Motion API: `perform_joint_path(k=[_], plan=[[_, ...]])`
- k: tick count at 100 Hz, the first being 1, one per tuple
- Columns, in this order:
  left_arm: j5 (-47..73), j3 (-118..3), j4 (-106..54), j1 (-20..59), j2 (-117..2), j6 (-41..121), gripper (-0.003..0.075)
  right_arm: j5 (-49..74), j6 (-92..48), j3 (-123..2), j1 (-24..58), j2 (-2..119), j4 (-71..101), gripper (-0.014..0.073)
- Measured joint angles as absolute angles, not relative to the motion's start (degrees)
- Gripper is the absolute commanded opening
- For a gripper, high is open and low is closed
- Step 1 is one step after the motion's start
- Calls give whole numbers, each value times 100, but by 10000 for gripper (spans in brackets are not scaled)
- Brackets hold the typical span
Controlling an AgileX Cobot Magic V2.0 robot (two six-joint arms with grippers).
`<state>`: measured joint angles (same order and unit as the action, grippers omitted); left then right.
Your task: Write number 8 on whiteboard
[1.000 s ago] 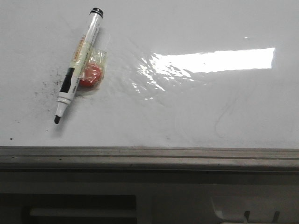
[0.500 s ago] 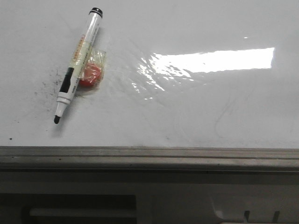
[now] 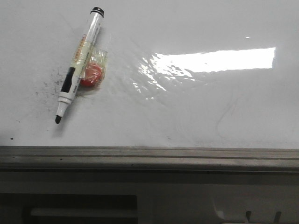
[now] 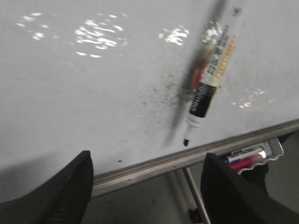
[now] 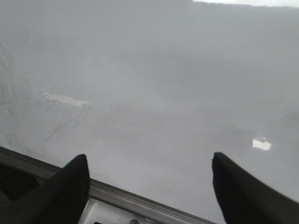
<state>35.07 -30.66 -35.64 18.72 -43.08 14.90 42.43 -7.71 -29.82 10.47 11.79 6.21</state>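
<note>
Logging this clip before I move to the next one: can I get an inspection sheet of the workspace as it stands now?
Surface: whiteboard, glossy, with glare, grey speckled smudges and faint curved traces; grey edge rail along the near side.
Job's things: uncapped black marker lying on the board; no number 8 drawn.
Clutter: small red object in clear wrap beside the marker; spare markers in a tray below the rail.
End effectors: left end effector open, empty; right end effector open, empty.
Cables: nothing seen.
Surroundings: nothing seen clearly.
</note>
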Motion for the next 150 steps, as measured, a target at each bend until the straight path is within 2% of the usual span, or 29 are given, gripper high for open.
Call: perform_joint_path(k=[35, 58, 77, 93, 102, 129, 150], plan=[[1885, -3075, -3880, 3458, -5245, 1682, 458, 4210, -771, -2982, 1047, 1179, 621, 510], [1019, -3075, -3942, 3846, -5881, 1691, 452, 4210, -771, -2982, 1047, 1179, 621, 510], [686, -3102, -4001, 3873, -6299, 1691, 319, 4200, -771, -2982, 1047, 1179, 621, 510], [633, -3137, -4082, 3885, -6477, 1691, 124, 4200, -771, -2982, 1047, 1179, 621, 510], [623, -3137, -4092, 3885, -6514, 1691, -21, 4200, -771, -2982, 1047, 1179, 621, 510], [1476, -3137, -4073, 4203, -6187, 1983, -20, 4211, -947, -2982, 1102, 1238, 987, 510], [1997, -3137, -4068, 5285, -5468, 3131, -20, 4298, -2789, -2982, 1517, 1703, 2947, 510]])
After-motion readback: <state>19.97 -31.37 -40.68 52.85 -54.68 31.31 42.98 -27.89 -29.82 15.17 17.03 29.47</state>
